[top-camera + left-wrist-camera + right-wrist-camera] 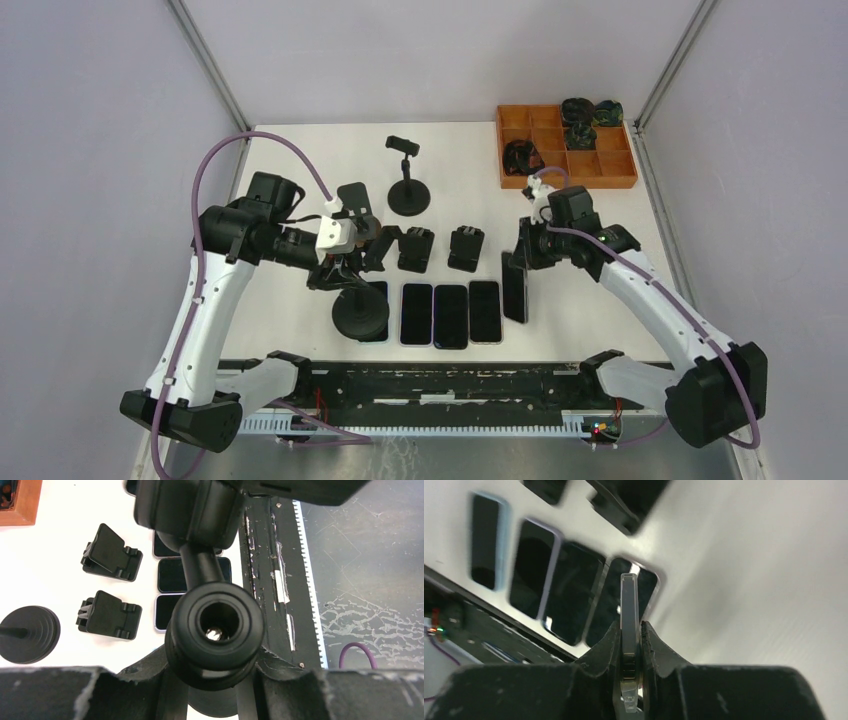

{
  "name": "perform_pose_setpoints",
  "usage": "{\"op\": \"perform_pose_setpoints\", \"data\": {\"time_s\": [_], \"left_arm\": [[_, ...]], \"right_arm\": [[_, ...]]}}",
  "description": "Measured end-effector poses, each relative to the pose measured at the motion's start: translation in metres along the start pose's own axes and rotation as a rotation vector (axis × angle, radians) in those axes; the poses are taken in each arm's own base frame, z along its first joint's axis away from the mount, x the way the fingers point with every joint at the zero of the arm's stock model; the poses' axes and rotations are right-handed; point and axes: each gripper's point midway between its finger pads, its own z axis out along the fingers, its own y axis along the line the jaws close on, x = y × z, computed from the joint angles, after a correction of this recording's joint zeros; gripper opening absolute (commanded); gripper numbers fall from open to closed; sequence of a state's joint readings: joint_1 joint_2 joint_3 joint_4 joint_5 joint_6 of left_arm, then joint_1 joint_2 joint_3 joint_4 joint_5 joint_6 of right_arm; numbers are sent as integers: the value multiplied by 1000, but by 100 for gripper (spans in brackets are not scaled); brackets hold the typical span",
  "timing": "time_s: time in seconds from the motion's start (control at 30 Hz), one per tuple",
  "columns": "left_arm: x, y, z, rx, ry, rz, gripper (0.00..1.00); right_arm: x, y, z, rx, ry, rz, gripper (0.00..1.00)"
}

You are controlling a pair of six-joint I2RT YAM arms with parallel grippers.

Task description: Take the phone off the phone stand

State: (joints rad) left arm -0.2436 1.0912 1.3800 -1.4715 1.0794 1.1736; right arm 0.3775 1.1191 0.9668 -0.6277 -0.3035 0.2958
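My right gripper (524, 252) is shut on a dark phone (515, 287) and holds it on edge, just right of the row of phones on the table. In the right wrist view the phone (629, 597) stands edge-on between my fingers (655, 647). My left gripper (343, 262) is shut on the upper part of a black phone stand with a round base (360, 314). In the left wrist view the stand's round knob (215, 630) sits between my jaws, and its clamp head (190, 505) shows above it. No phone shows in that stand.
Several phones (450, 315) lie flat in a row near the front edge. Two small folding stands (416, 249) (465, 247) sit behind them. A tall stand with a round base (407, 196) is at the back. A wooden compartment tray (610, 170) is at the back right.
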Motion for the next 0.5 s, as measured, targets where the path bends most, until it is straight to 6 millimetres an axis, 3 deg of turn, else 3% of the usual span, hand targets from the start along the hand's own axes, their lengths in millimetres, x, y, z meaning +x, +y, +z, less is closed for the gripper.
{"op": "perform_pose_setpoints", "data": {"time_s": [0.07, 0.17, 0.5], "left_arm": [[0, 0, 0, 0, 0, 0, 2], [0, 0, 0, -1, 0, 1, 2], [0, 0, 0, 0, 0, 1, 2]], "right_arm": [[38, -20, 12, 63, 119, 20, 0], [67, -37, 21, 119, 215, 25, 0], [74, -48, 42, 129, 221, 14, 0]]}}
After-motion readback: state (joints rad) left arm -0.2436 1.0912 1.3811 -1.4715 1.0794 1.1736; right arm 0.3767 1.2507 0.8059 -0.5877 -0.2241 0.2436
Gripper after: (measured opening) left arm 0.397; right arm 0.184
